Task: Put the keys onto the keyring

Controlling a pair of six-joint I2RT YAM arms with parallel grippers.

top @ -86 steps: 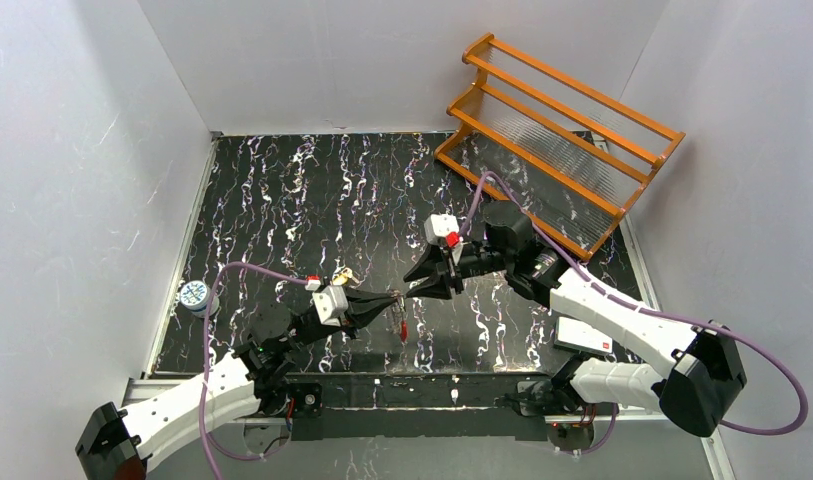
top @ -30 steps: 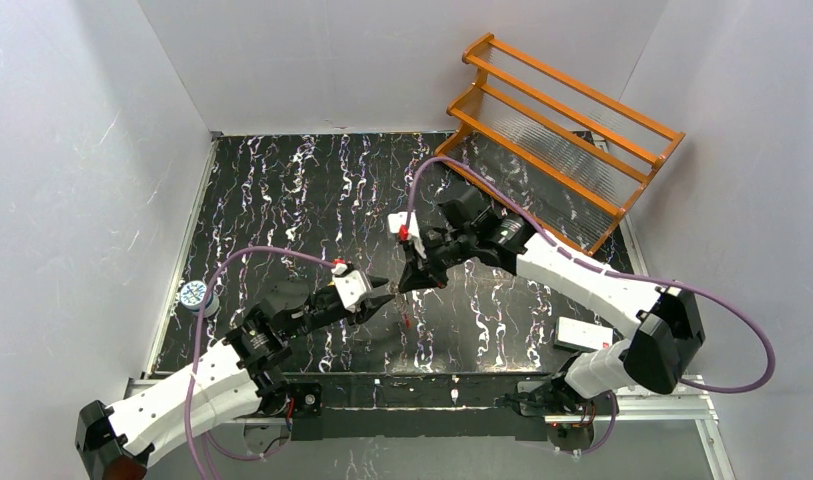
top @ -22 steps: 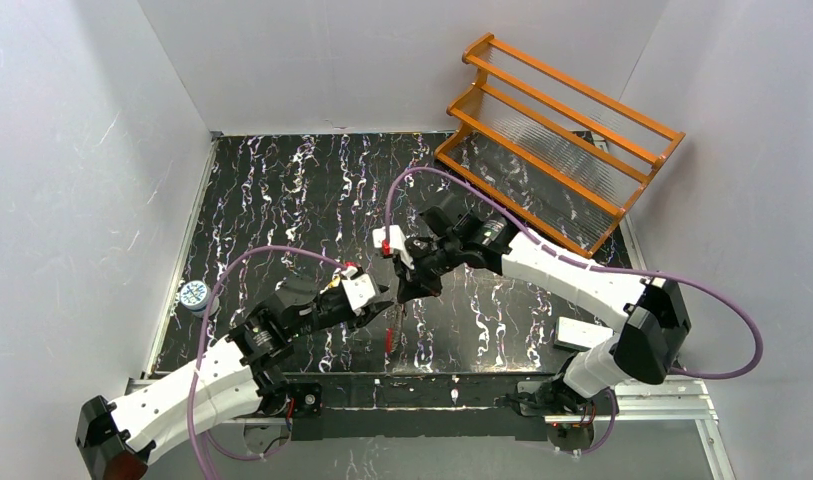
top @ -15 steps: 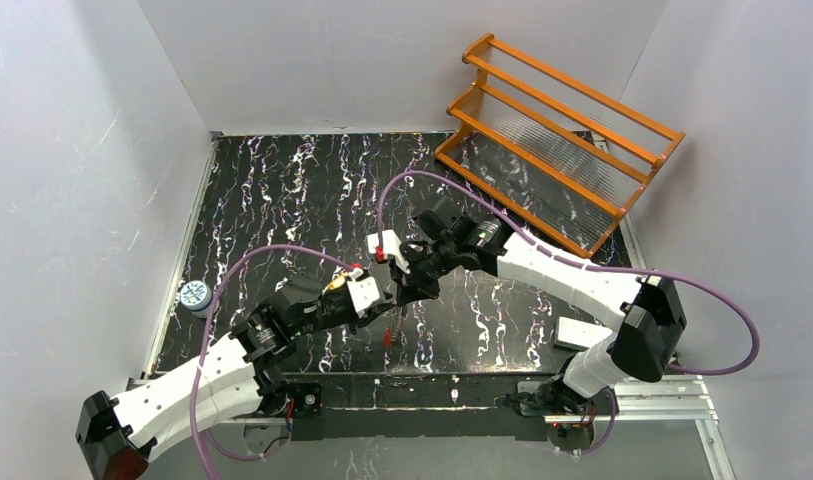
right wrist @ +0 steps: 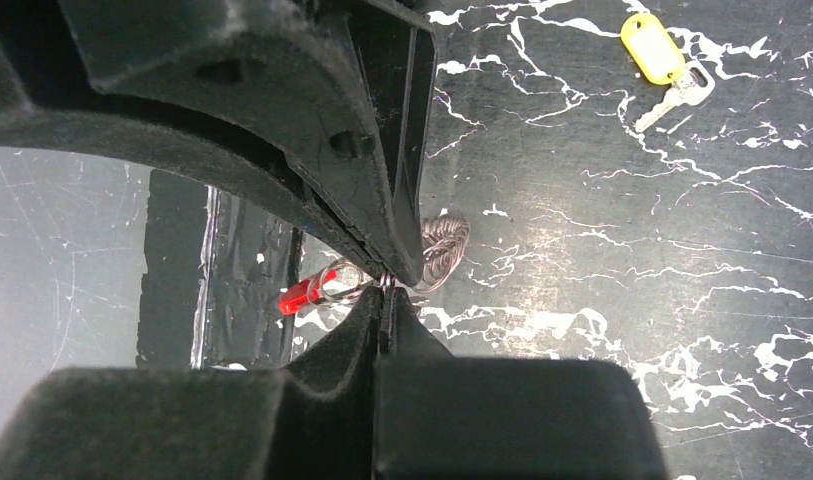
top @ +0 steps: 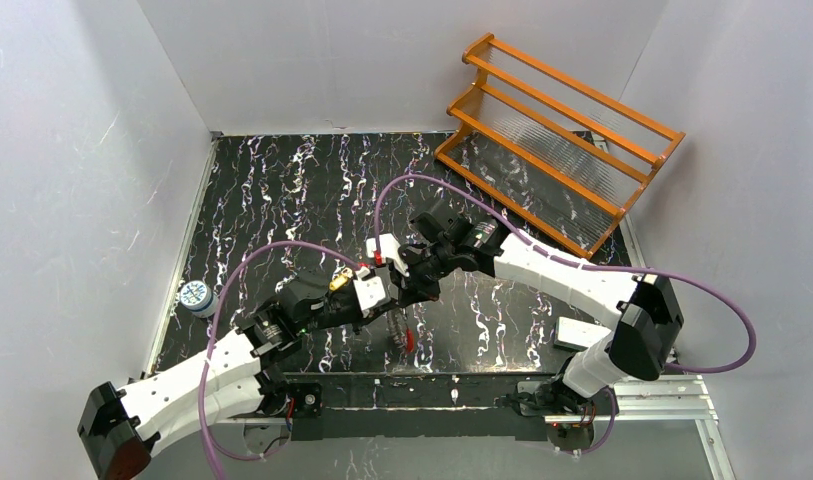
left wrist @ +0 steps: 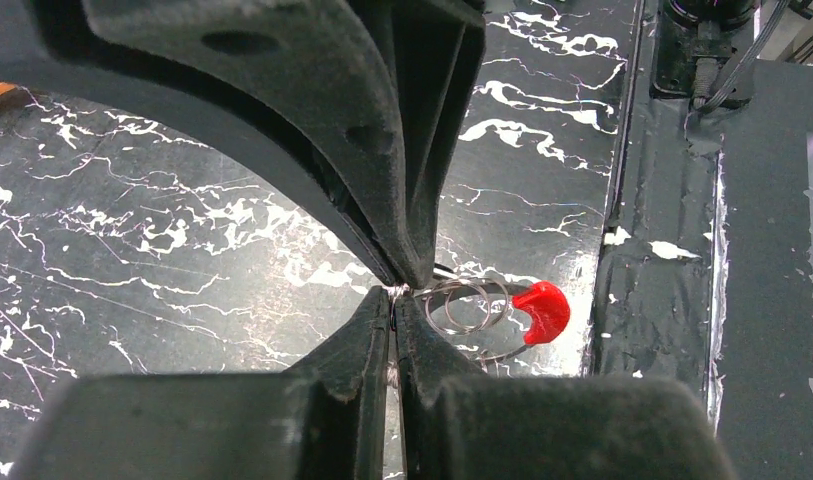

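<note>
Left hand [left wrist: 394, 300]: has shut and moved in against the right hand [right wrist: 385, 292] since a second ago; fingers pressed together on the thin silvery wire keyring [right wrist: 442, 245].
Right hand: pinching the same wire, tip to tip with the left.
Hidden: from above, the overlapping hands cover the pinch; whether any key is threaded cannot be told.
Keyring axis: runs from the pinch toward the arm bases, red section [left wrist: 542, 310] at its free end.
Silver key with yellow oval tag [right wrist: 654, 48]: flat on the black white-veined surface [top: 282, 190], well apart; in right wrist view, the tag also from above.
</note>
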